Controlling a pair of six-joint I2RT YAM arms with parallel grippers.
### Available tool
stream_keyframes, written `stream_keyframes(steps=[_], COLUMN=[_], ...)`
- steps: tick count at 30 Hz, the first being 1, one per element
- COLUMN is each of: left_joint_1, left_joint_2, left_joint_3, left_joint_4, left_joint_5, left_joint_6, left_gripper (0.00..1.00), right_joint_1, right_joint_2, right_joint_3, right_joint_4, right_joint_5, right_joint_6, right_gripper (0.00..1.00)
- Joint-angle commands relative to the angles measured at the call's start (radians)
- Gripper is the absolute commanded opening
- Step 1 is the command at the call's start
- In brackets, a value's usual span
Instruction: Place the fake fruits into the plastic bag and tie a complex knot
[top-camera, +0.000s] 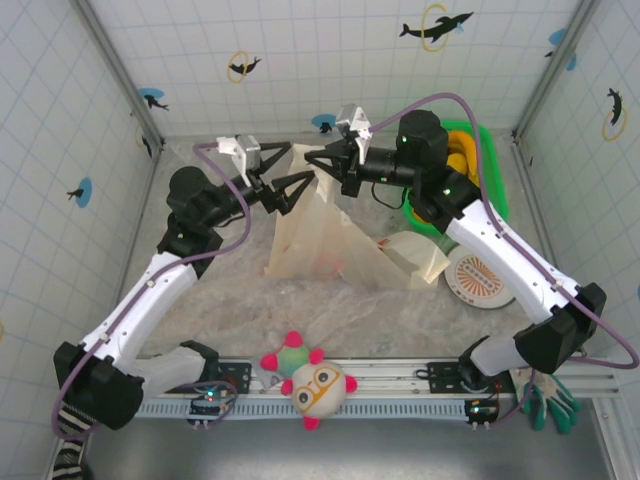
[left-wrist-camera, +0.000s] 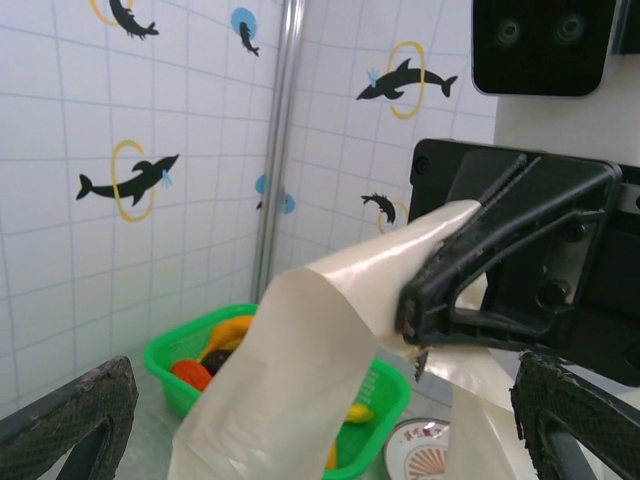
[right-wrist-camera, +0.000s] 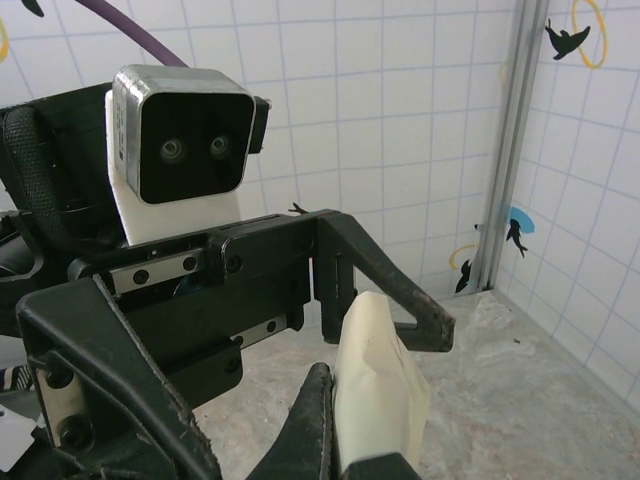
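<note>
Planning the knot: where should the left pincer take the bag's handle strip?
Grip the handle strip on its flat span just below the shut right pincer, the left pincer closing in from the left: held up there it forms a broad ribbon, probably easy to pinch.

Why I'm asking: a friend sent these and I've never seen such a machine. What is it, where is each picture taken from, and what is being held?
Two robot arms are bolted at the near edge of a table. One picture looks down from above; the other two come from a camera on each wrist. On the table lie a cream plastic bag, a green basket with toy fruits in it, a plush toy and a round disc. The right end effector is shut on the bag's handle strip; the left end effector stands wide open, gripping nothing.
</note>
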Motion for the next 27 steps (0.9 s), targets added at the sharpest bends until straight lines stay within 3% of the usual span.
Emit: stream_keyframes(steps=[1,7,10,15,18,27], left_joint_1=[0.002,-0.013,-0.063,-0.088,-0.096,-0.096], left_joint_2=[0.026,0.091,0.102,0.124,0.133,0.114], left_joint_3=[0.046,0.046,0.039,0.026,0.012,-0.040], left_joint_4=[0.074,0.152,0.130,0.103,0.078,0.018], left_joint_5=[0.026,0.222,0.236,0.250,0.259,0.250], left_joint_6=[0.016,-0.021,0.012,0.023,0.029,0.073], left_gripper=[0.98,0.98,0.97,0.86,0.77,0.30], right_joint_1=[0.007,0.010,0.010,0.010,0.009,-0.006], right_joint_2=[-0.002,0.005,0.008,0.013,0.010,0.003], right_joint_3=[0.053,0.053,0.053,0.062,0.065,0.079], right_joint_4=[0.043,0.072,0.096,0.111,0.118,0.096], right_joint_5=[-0.008,-0.003,-0.001,0.014,0.037,0.071], right_joint_6=[0.018,0.041,0.063,0.082,0.086,0.096], right_gripper=[0.03,0.03,0.03,0.03,0.02,0.02])
